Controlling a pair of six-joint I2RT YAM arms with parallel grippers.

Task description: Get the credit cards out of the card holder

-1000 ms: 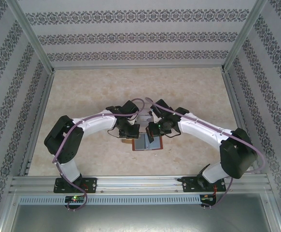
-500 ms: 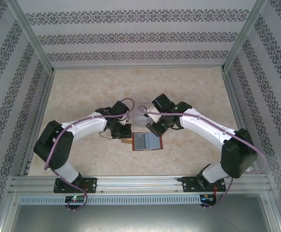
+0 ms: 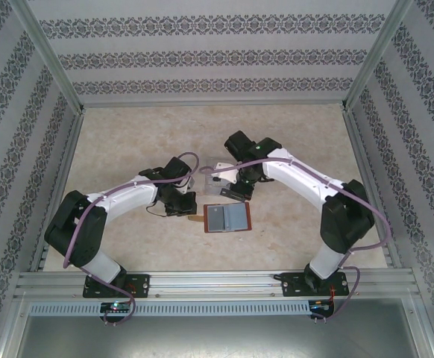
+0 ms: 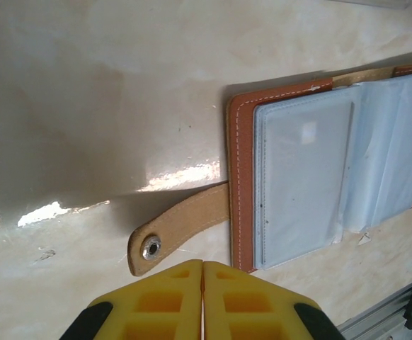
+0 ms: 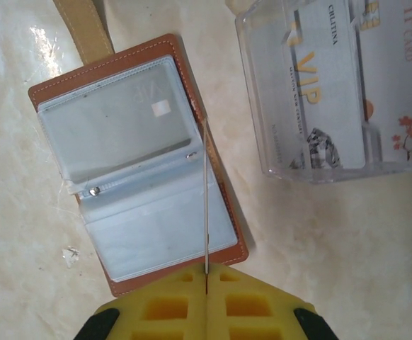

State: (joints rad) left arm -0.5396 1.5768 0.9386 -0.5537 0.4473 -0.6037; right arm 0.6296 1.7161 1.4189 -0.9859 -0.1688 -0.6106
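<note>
The reddish-brown card holder [image 3: 225, 218] lies open on the table, its bluish-grey sleeves [image 5: 142, 212] facing up and its tan tab strap [image 4: 181, 227] pointing left. My right gripper [image 5: 206, 273] is shut on a thin pale credit card [image 5: 205, 191], seen edge-on, just behind the holder's back edge. It hangs between holder and tray [image 3: 234, 195]. A faint card shows inside the upper sleeve [image 5: 121, 120]. My left gripper [image 4: 203, 265] is shut on nothing, just off the strap's snap end and left of the holder [image 3: 183, 207].
A clear plastic tray [image 5: 262, 152] stands right behind the holder, with two pale VIP cards [image 5: 326, 106] inside; it lies between the arms [image 3: 215, 173]. Metal frame rails [image 3: 217, 280] run along the near edge, and patterned walls close the other sides.
The right gripper has lifted off the holder and swung back toward the tray with a card. The left arm has drawn away to the left. The holder stays open in place.
</note>
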